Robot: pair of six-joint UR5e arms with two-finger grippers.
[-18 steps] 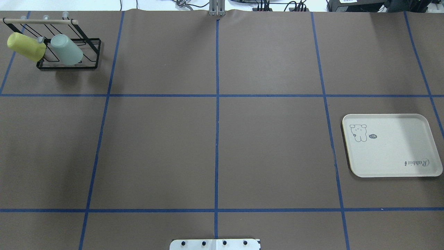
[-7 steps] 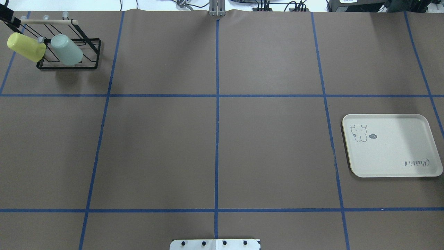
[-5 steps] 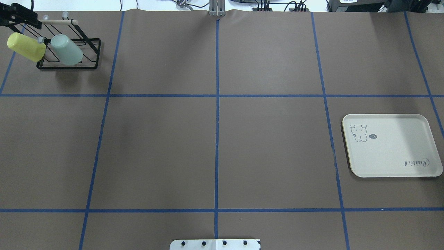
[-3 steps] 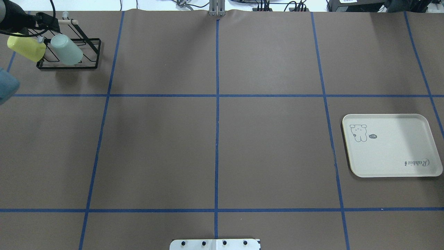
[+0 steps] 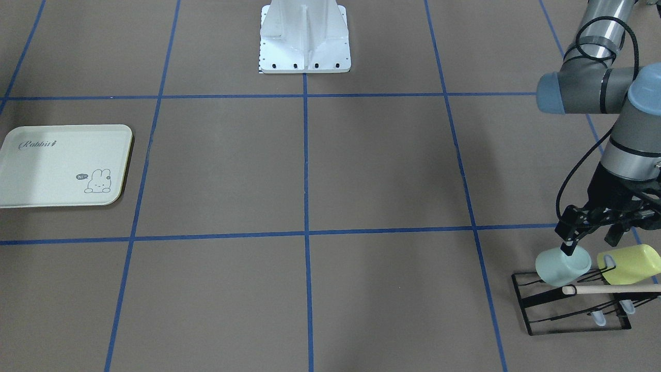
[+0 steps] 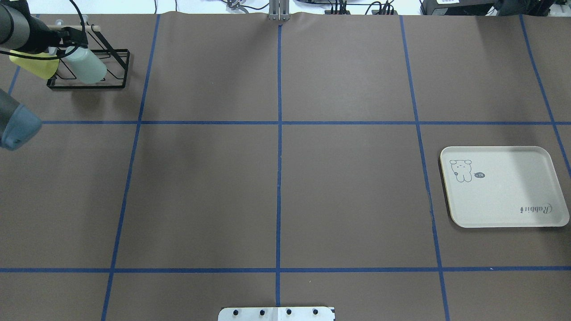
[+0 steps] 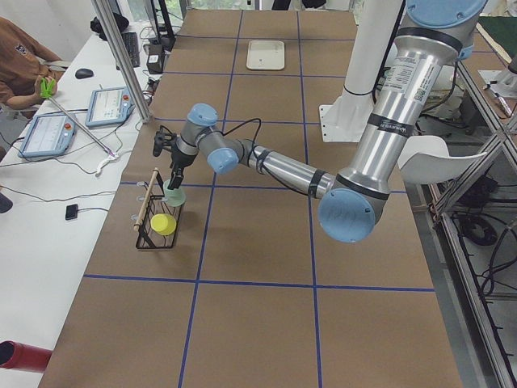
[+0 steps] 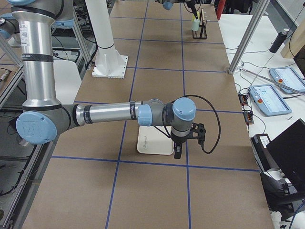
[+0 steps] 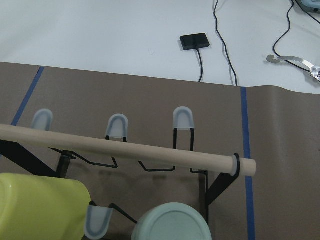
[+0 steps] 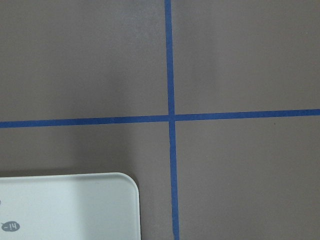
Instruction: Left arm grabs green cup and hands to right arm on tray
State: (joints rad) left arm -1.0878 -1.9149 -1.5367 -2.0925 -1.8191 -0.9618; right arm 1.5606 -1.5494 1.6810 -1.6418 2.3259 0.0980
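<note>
The green cup [image 5: 563,266] hangs tilted, bottom up, on a black wire rack [image 5: 573,310] at the far left of the overhead view, beside a yellow-green cup [image 5: 627,263]. The green cup also shows in the overhead view [image 6: 91,67] and, from above, in the left wrist view [image 9: 172,225]. My left gripper [image 5: 591,245] is open and empty, just above the two cups, one fingertip close over the green cup. The tray [image 6: 504,187] lies bare at the right. My right gripper [image 8: 177,151] hangs by the tray's edge; it is open.
The rack's wooden bar [image 9: 125,147] runs across above the cups. The robot's base plate [image 5: 304,36] stands at the near middle edge. The left arm's elbow [image 6: 15,127] hangs over the table's left edge. Blue tape lines grid the brown table.
My left arm has come in from the overhead view's left edge and moved right over the rack, now above the cups. Cups and tray have not moved.
</note>
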